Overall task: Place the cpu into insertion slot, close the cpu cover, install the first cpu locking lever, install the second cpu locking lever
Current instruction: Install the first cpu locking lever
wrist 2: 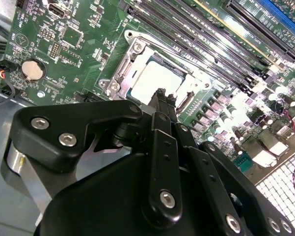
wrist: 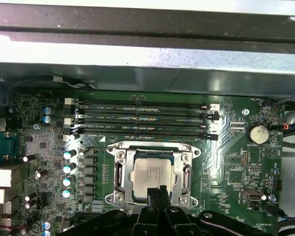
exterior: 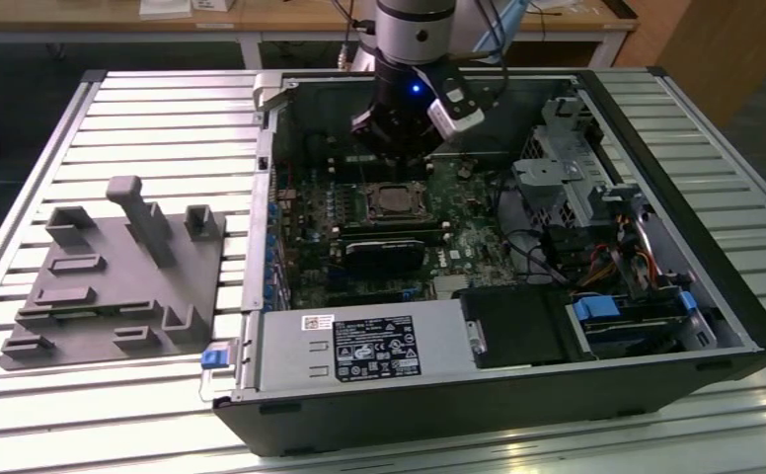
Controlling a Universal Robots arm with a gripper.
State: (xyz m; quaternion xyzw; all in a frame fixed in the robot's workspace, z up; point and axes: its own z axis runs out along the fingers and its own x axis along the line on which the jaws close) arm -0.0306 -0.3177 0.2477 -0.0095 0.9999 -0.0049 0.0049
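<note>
The cpu [wrist: 152,172] lies flat in the insertion slot [wrist: 119,156] on the green board, its silvery top showing through the window of the cpu cover [wrist: 185,172], which lies down around it. A thin wire lever [wrist: 95,147] runs along one side of the socket. My gripper [wrist: 157,192] hovers just above the chip's near edge, fingers pressed together with nothing between them. In the second wrist view the gripper [wrist 2: 162,94] sits over the cpu [wrist 2: 154,78]. In the exterior view the gripper [exterior: 397,148] hangs inside the case, just behind the cpu [exterior: 394,202].
Long memory slots [wrist: 142,118] run beside the socket, with a coin battery [wrist: 258,132] nearby. A black heatsink block [exterior: 386,255] sits in front of the socket. A drive cage [exterior: 561,168] and power supply [exterior: 356,348] crowd the case. A grey fixture [exterior: 114,276] lies outside it.
</note>
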